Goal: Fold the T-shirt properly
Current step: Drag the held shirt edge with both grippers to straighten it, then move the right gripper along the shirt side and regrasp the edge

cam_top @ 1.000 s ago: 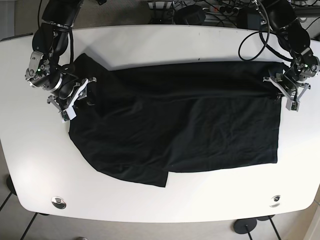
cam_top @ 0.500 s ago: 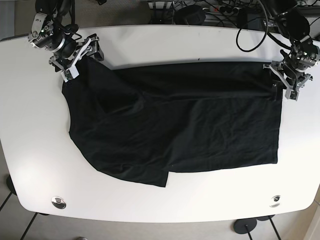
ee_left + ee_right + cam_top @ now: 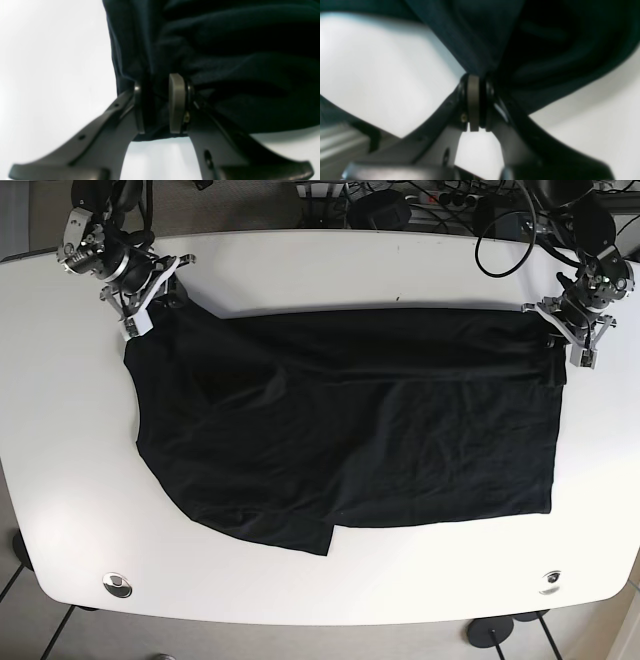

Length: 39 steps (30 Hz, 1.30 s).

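Shirt pinched at one far corner.
We see the shirt (image 3: 340,420) spread on the surface (image 3: 60,480); the right tool (image 3: 150,285) clamps a far corner of its cloth and the left tool is part open at the other.

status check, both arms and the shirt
Left gripper jaws part open at black T-shirt corner. Right gripper jaws shut on opposite corner. Shirt spread on white table, partly folded. Nothing in the way.

Both wrist views are rendering blurred. T-shirt (image 3: 225,62) fabric is running past the top edge beyond the left gripper (image 3: 156,105), and the right gripper (image 3: 476,100) is concealing the pinched fold between its pads.
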Each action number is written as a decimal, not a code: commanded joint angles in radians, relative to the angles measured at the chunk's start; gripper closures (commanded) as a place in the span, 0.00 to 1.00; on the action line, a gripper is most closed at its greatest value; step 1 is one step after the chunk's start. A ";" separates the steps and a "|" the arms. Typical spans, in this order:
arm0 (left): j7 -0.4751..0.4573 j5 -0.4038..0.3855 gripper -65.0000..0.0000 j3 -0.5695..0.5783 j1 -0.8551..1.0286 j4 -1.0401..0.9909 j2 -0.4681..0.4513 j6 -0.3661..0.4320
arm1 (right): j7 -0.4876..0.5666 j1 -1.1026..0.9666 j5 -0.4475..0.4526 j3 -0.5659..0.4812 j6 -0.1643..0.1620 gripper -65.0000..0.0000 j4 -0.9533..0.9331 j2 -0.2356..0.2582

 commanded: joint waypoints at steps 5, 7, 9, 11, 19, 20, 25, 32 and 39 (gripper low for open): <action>0.039 0.021 0.82 -0.005 0.027 0.001 -0.013 -0.001 | -0.053 0.164 0.021 0.056 0.003 0.96 -0.012 0.119; 0.039 0.021 0.82 -0.007 0.027 0.001 -0.013 -0.001 | -0.053 0.219 0.021 0.051 0.003 0.96 -0.065 0.138; 0.039 0.021 0.82 -0.007 0.027 0.001 -0.014 -0.001 | -0.053 0.292 0.021 0.048 0.003 0.96 -0.156 0.153; 0.042 0.021 0.82 -0.007 0.027 0.001 -0.016 -0.001 | -0.053 0.334 0.019 0.040 0.003 0.91 -0.207 0.164; 0.051 0.015 0.82 -0.008 0.027 0.137 -0.011 -0.001 | -0.066 0.298 0.024 0.045 0.003 0.11 -0.045 0.198; 0.071 0.013 0.82 -0.008 0.024 0.165 -0.011 -0.001 | -0.066 0.278 0.024 0.045 0.003 0.11 -0.026 0.194; 0.197 -0.113 0.81 -0.051 -0.008 0.246 -0.011 -0.001 | -0.064 0.195 0.025 0.072 0.003 0.11 -0.013 0.158; 0.260 -0.189 0.81 -0.116 -0.016 0.245 -0.014 -0.001 | -0.064 0.259 0.019 -0.056 0.003 0.11 0.007 0.105; 0.260 -0.189 0.82 -0.117 -0.006 0.245 -0.013 -0.001 | 0.011 0.471 -0.039 -0.330 -0.096 0.11 -0.148 0.067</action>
